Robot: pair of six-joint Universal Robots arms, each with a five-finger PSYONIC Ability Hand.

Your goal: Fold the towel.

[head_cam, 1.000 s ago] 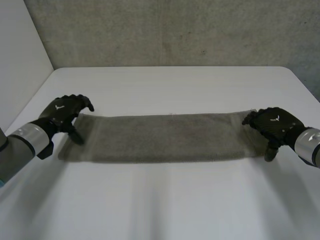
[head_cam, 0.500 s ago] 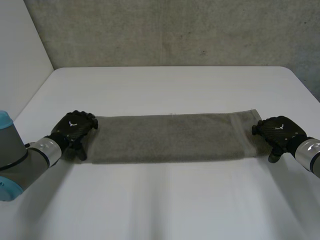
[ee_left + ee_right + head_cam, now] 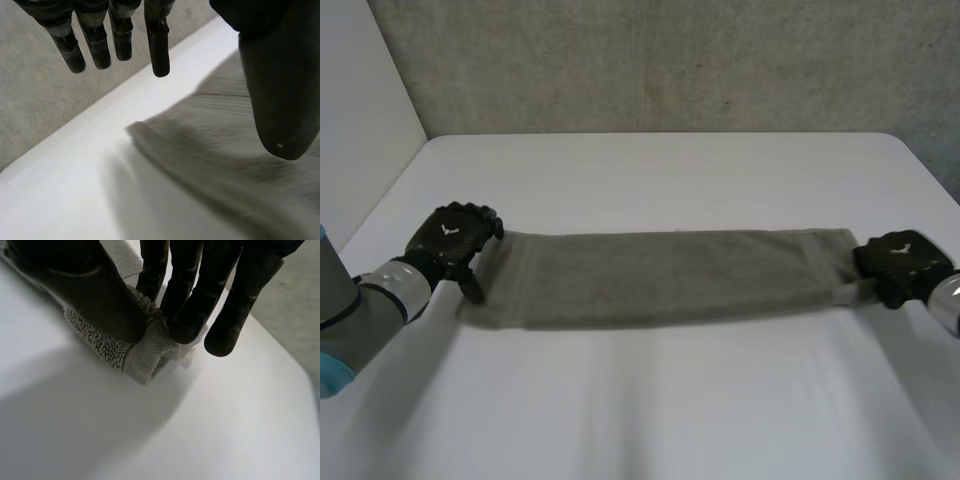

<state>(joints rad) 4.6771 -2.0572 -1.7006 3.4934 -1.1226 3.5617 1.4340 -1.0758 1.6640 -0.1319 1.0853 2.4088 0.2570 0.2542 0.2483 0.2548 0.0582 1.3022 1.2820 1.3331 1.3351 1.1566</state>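
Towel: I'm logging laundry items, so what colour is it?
Plain grey-brown, no pattern; the towel shows best in the head view.

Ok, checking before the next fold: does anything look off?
One end is held, the other is not: the right hand pinches the towel at its end, while the left hand at the other end is open, gripping nothing.

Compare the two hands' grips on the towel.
The right hand pinches the towel between thumb and fingers; the left hand has straight fingers, thumb apart, pinching nothing. The right hand is at the towel's right end, the left hand at its left end. Both are black.
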